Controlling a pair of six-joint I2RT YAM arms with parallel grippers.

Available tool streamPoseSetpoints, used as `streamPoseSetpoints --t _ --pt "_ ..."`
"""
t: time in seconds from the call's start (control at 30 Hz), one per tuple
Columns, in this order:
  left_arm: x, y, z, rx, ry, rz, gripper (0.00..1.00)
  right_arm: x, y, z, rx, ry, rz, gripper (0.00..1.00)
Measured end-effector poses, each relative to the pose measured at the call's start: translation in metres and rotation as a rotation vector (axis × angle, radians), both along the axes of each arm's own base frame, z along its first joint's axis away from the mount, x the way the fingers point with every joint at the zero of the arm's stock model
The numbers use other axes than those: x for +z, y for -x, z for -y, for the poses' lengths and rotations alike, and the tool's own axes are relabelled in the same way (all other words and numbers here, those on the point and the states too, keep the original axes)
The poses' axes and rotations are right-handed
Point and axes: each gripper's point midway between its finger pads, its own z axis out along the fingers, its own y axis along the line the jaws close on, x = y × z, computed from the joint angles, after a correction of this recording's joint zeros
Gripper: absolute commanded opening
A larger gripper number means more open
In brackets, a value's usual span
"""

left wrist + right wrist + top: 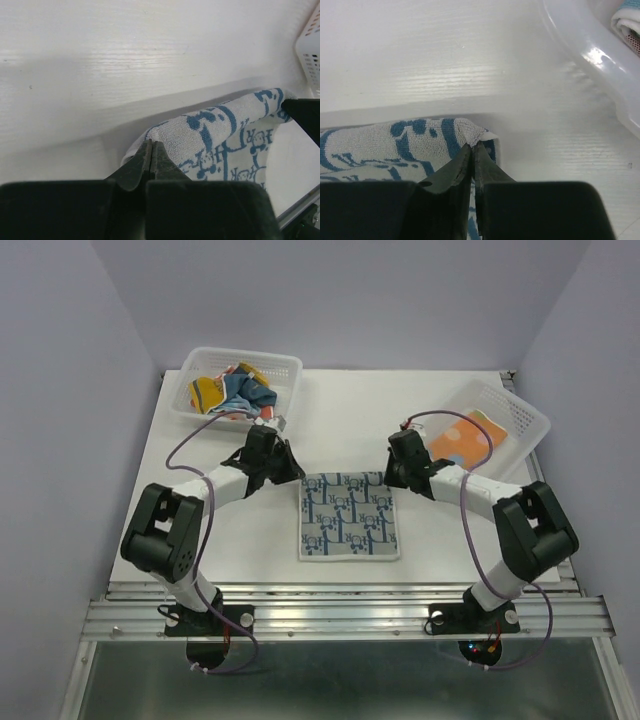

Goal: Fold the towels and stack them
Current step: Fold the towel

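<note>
A white towel with blue print (pixel 348 516) lies spread flat on the table between the two arms. My left gripper (pixel 298 473) is at its far left corner. In the left wrist view the jaws (pixel 152 143) are shut, pinching the raised edge of the towel (pixel 220 135). My right gripper (pixel 390 476) is at the far right corner. Its jaws (pixel 473 146) are shut on the bunched corner of the towel (pixel 395 140). More towels (pixel 232 393) lie crumpled in the far left basket. An orange dotted towel (pixel 465 440) lies folded in the right basket.
A white lattice basket (pixel 285 362) stands at the far left of the table and another (pixel 520 415) at the far right, close behind the right gripper, its rim (pixel 590 50) showing in the right wrist view. The table's metal front rail (pixel 340 605) runs along the near edge.
</note>
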Motion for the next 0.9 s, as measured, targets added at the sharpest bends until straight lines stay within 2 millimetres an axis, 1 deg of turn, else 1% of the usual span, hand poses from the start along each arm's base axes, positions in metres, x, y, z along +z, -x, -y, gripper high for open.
streamPoseSetpoints --t 0.1,0.13,0.23,0.43,0.6,0.73,0.9 --pt "0.016 0.01 0.001 -0.002 0.027 0.041 0.0 0.015 0.008 0.0 0.014 -0.034 0.035 0.09" --pt "0.018 0.013 0.001 -0.002 0.036 0.05 0.0 0.018 0.011 0.001 0.018 -0.042 0.041 0.09" --pt "0.023 0.031 0.001 -0.009 0.062 0.065 0.0 0.024 0.025 0.002 0.036 -0.076 0.055 0.09" --pt "0.015 0.074 -0.001 -0.023 0.093 0.041 0.0 0.03 0.065 -0.003 0.093 -0.178 0.045 0.09" --pt "0.015 0.1 0.002 -0.043 0.129 0.042 0.0 0.036 0.103 -0.007 0.146 -0.263 0.039 0.09" --pt "0.013 0.122 0.006 -0.061 0.164 0.038 0.0 0.03 0.133 -0.003 0.164 -0.3 -0.007 0.09" --pt "0.003 0.15 0.009 -0.085 0.195 0.0 0.0 0.025 0.16 0.001 0.178 -0.34 -0.042 0.09"
